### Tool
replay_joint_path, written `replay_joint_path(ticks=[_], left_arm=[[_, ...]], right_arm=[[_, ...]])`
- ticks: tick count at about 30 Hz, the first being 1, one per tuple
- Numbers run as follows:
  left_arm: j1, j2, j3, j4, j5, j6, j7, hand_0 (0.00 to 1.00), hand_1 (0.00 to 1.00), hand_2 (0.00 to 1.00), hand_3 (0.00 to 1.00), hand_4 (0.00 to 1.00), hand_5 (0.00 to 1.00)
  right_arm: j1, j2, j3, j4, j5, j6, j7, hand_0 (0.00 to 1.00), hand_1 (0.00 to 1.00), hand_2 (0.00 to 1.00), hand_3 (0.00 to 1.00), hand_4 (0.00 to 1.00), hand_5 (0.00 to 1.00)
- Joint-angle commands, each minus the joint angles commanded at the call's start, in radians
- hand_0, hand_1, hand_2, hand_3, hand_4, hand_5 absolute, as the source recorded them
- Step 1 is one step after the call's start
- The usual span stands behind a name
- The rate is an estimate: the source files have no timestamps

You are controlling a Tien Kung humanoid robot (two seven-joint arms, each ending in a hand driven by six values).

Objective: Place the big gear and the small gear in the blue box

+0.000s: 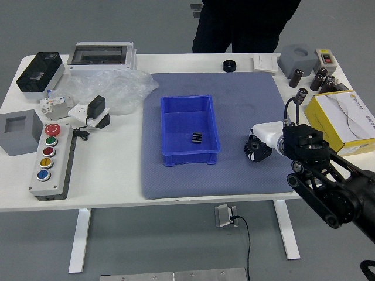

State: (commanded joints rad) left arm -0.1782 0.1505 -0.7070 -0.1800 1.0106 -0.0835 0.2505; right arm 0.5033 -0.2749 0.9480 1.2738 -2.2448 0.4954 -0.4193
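From my head view, the box (190,158) sits on the mat (246,93), with a part (197,138) lying inside toward its near right corner. I have the button panel (57,175) left of the mat, the carton (351,146) to its right.
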Motion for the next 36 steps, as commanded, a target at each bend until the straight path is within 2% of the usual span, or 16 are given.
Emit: replay_joint_path(ticks=[2, 3, 8, 9, 14, 15, 27, 31, 36], left_arm=[[0.000, 0.000, 0.000, 0.000, 0.000, 0.000, 0.000, 0.796, 0.770, 0.762, 0.692, 0.463, 0.178], [0.000, 0.000, 0.000, 0.000, 0.000, 0.000, 0.000, 0.796, 0.769, 0.760, 0.692, 0.462, 0.177], [0.000, -0.001, 0.000, 0.000, -0.001, 0.000, 0.000, 0.796, 0.769, 0.760, 0.692, 0.462, 0.177], [0.000, -0.001, 0.000, 0.000, -0.002, 0.000, 0.000, 0.796, 0.769, 0.761, 0.692, 0.462, 0.177], [-0.001, -0.001, -0.001, 0.000, -0.002, 0.000, -0.001, 0.796, 0.769, 0.761, 0.692, 0.462, 0.177], [-0.001, -0.001, -0.001, 0.000, -0.002, 0.000, -0.001, 0.796, 0.769, 0.761, 0.691, 0.461, 0.178], [0.001, 0.003, -0.005, 0.000, -0.003, 0.000, 0.001, 0.796, 0.769, 0.760, 0.692, 0.461, 0.177], [0.001, 0.004, -0.004, 0.000, -0.002, 0.000, 0.001, 0.796, 0.769, 0.760, 0.692, 0.461, 0.177], [0.002, 0.005, 0.000, 0.000, -0.002, -0.001, 0.001, 0.796, 0.769, 0.760, 0.690, 0.461, 0.177]], right_arm=[[0.000, 0.001, -0.001, 0.000, -0.006, -0.005, 0.002, 0.610, 0.572, 0.624, 0.649, 0.539, 0.334], [-0.001, 0.001, -0.001, -0.001, -0.008, -0.008, 0.003, 0.565, 0.508, 0.519, 0.570, 0.521, 0.297], [0.000, 0.003, -0.001, -0.001, -0.019, -0.024, 0.007, 0.565, 0.508, 0.519, 0.570, 0.521, 0.297], [0.000, 0.004, 0.000, 0.000, -0.020, -0.027, 0.007, 0.542, 0.474, 0.487, 0.512, 0.501, 0.292], [0.002, 0.002, 0.015, 0.009, -0.024, -0.038, 0.007, 0.542, 0.474, 0.487, 0.512, 0.501, 0.292], [0.003, 0.001, 0.022, 0.013, -0.024, -0.040, 0.007, 0.526, 0.460, 0.469, 0.485, 0.506, 0.309], [0.065, -0.024, 0.099, 0.085, -0.024, -0.034, 0.002, 0.523, 0.452, 0.456, 0.463, 0.484, 0.300], [0.106, -0.008, 0.102, 0.102, -0.024, -0.032, 0.004, 0.523, 0.452, 0.456, 0.463, 0.484, 0.300], [0.154, 0.044, 0.070, 0.096, -0.023, -0.029, 0.006, 0.533, 0.451, 0.454, 0.460, 0.463, 0.270]])
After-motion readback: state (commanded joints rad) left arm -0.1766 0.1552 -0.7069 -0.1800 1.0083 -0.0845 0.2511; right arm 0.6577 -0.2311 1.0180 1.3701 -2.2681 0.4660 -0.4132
